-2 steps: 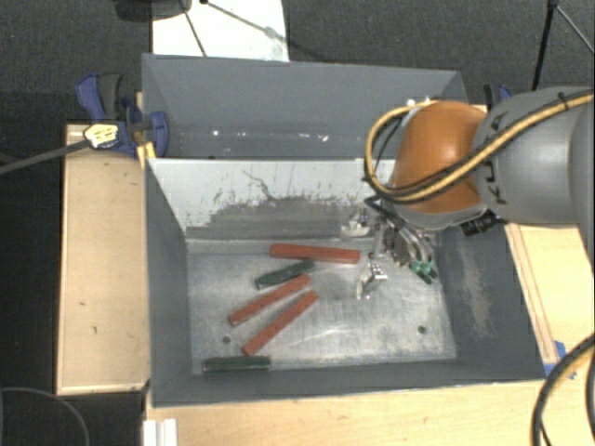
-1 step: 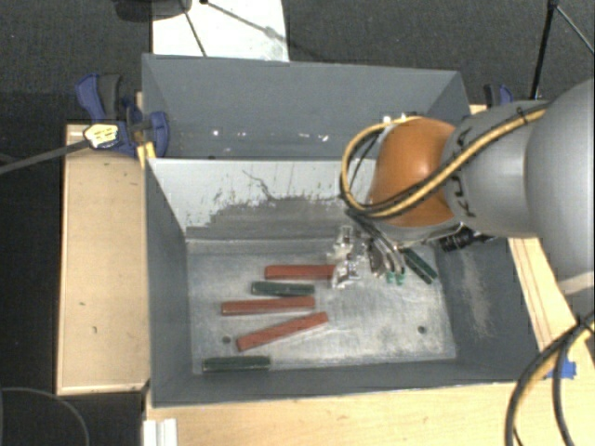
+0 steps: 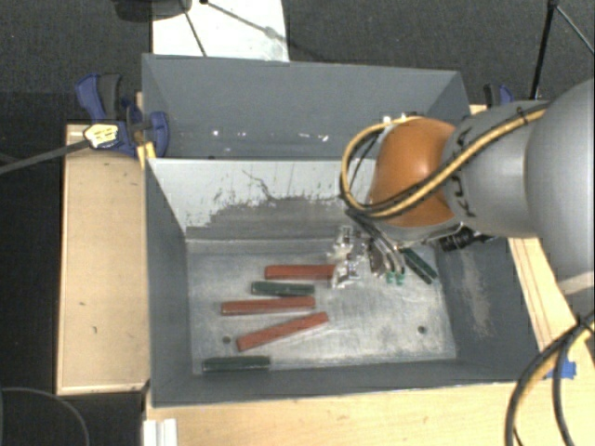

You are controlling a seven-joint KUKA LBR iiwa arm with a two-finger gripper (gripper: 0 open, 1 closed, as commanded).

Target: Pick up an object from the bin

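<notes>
The gripper (image 3: pixel 351 269) is low in the bin (image 3: pixel 279 110), at the right end of the uppermost red-brown stick (image 3: pixel 296 272). It may be touching that end, but I cannot tell whether it is open or closed, and every stick lies flat on the floor. I judge the pick to be no further than the approach or first grasp, with the closing, lift and carry-out still to do. Just below that stick lie a dark green stick (image 3: pixel 282 289) and two more red-brown sticks (image 3: pixel 268 306) (image 3: pixel 282 332) — another dark green one (image 3: pixel 420 268) lies to its right, past the gripper.
</notes>
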